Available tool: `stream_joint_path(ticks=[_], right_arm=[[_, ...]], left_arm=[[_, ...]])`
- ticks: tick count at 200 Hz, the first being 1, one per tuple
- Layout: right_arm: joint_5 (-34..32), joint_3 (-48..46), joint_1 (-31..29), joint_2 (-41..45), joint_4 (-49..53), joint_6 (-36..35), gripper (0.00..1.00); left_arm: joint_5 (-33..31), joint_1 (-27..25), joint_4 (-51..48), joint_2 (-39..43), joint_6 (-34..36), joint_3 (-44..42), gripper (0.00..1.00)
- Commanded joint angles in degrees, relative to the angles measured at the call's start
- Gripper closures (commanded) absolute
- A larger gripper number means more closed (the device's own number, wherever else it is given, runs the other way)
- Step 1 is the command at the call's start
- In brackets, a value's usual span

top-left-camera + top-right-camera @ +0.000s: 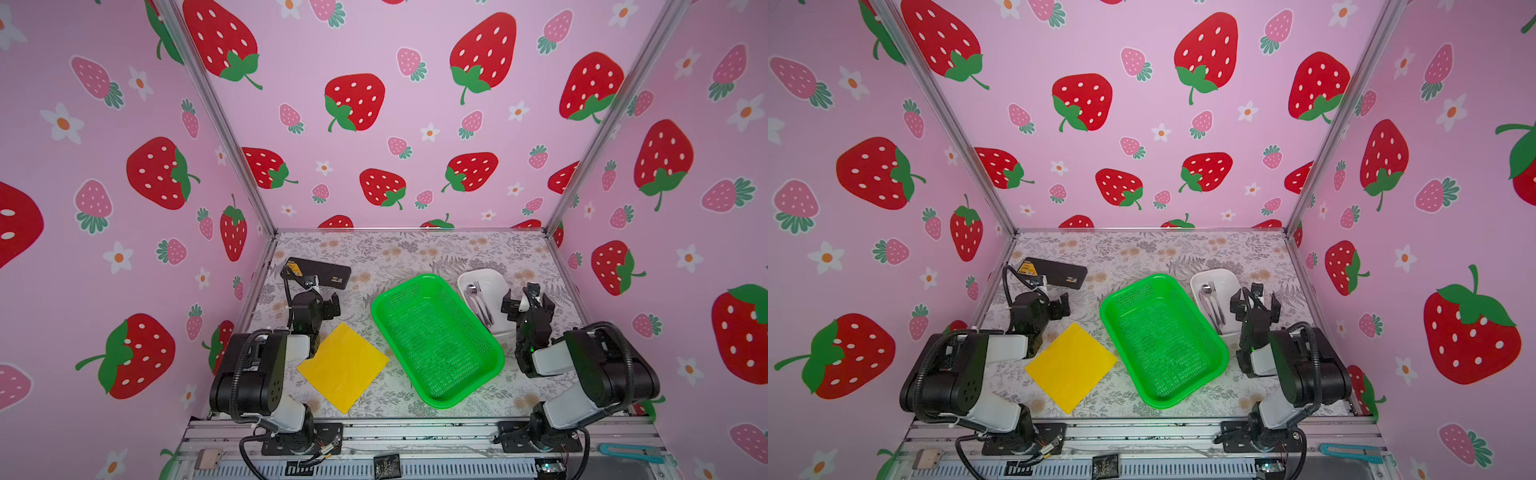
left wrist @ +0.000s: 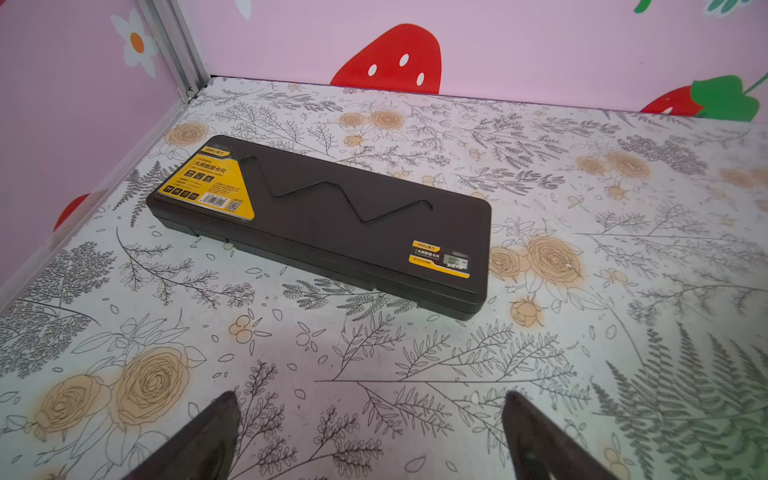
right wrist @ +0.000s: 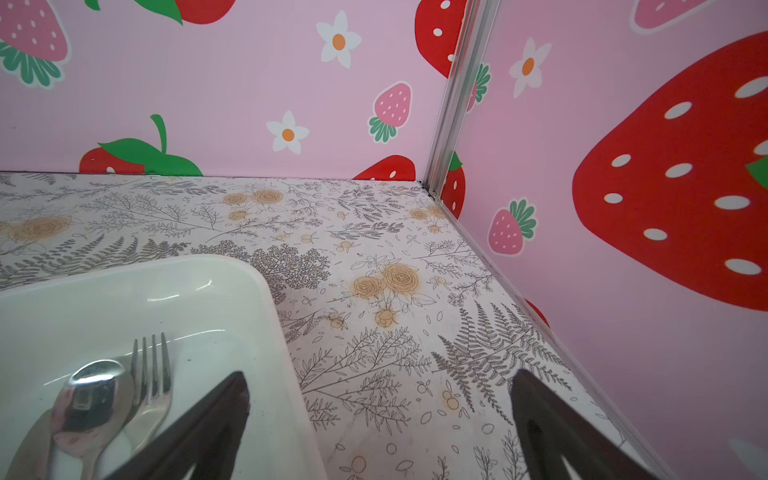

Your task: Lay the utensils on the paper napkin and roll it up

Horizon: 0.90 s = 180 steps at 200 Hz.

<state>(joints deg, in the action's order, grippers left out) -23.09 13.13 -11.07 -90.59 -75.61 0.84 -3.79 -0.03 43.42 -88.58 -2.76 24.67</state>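
Wrist views: left gripper [image 2: 372, 399], right gripper [image 3: 380, 374] wide open, empty.

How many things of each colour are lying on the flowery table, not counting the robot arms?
Yellow: 1, paper napkin
Green: 1, basket
White: 1, dish
Black: 1, case
Silver: 3, utensils in the dish: fork, spoon, third piece half hidden
Total: 7

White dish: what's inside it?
The utensils: a spoon, a fork, possibly a knife. In the right wrist view the right gripper covers part of the fork's handle.
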Motion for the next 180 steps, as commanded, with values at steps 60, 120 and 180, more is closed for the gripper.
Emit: stream_joint_path(ticks=[60,120,180], right_arm=[[0.5,0.9,0.8,-0.1,0.5,0.9,0.00],[1.7,1.4,1.9,-0.2,1.4,1.7,0.00],[1.7,0.9,1.8,0.2,1.0,1.7,0.00]], left_arm=[[0.9,0.3,0.2,-0.3,1.0,1.7,0.01],[1.5,0.6,-0.2,-0.5,0.9,1.9,0.01],[1.3,0.5,0.4,-0.1,1.0,1.4,0.01]])
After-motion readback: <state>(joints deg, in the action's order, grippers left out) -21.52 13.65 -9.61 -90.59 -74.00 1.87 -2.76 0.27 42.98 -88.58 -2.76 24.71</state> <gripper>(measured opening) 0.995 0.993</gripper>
